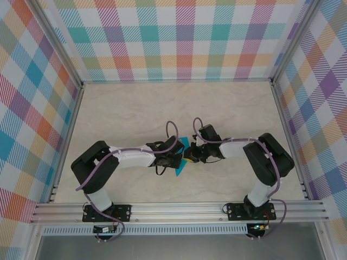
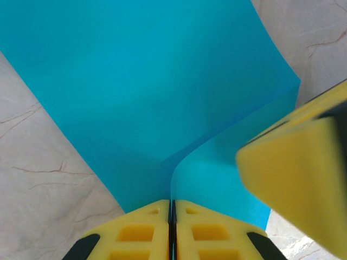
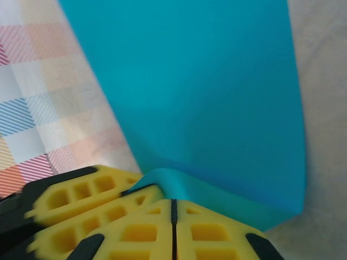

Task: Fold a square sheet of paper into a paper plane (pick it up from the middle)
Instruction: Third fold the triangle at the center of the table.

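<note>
The square sheet of paper (image 1: 185, 142) is teal-blue and lies under my two grippers at the middle of the table. My left gripper (image 1: 178, 158) is shut on it. In the left wrist view the sheet (image 2: 162, 81) bends into a fold whose edge runs into the closed yellow fingertips (image 2: 172, 202). My right gripper (image 1: 191, 155) is shut on the same sheet right beside it. In the right wrist view the paper (image 3: 206, 81) bulges up just ahead of the closed pads (image 3: 174, 201). Each wrist view shows the other gripper's yellow fingers (image 2: 303, 184) (image 3: 81, 203) close by.
The marbled beige table (image 1: 135, 108) lies under the paper. Plaid walls (image 1: 179, 38) enclose it on the left, back and right. An aluminium rail (image 1: 179, 208) carrying both arm bases runs along the near edge.
</note>
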Tool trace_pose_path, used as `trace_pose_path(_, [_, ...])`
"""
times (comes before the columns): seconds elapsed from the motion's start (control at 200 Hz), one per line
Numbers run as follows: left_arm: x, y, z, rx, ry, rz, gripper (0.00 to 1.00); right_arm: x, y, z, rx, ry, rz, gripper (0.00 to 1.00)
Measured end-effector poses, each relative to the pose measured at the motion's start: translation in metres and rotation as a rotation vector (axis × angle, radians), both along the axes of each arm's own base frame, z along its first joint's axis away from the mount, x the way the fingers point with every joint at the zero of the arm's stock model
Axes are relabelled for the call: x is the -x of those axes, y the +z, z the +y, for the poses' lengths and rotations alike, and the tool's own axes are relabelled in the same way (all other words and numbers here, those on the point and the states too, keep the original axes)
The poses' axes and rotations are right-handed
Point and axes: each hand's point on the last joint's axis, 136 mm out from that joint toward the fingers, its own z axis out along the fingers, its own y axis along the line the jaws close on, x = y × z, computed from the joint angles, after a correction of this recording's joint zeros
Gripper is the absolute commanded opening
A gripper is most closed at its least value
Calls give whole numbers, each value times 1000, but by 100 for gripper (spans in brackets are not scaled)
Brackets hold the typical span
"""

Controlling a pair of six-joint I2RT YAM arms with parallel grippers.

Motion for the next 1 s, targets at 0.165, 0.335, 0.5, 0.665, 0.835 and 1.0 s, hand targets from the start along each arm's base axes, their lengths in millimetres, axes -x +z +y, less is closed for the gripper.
trace_pose_path(0.165, [0,0,1,0,7,2,15,-2,-8,1,15,-1,16,5])
trace_pose_path(0.335, [2,8,12,-26,57,3,38,-2,-8,1,18,-3,16,5])
trace_pose_path(0.5, [2,34,26,-6,148,-21,38,-1,-8,2,23,0,18,6])
trace_pose_path(0.665, [11,58,19,152,208,2,28,-2,-8,2,31,0,17,6])
trace_pose_path(0.835, [20,57,-3,306,220,86,26,-2,-9,2,35,-3,19,7])
trace_pose_path(1.0, [23,44,-27,382,208,164,22,-2,-8,2,37,-5,23,7])
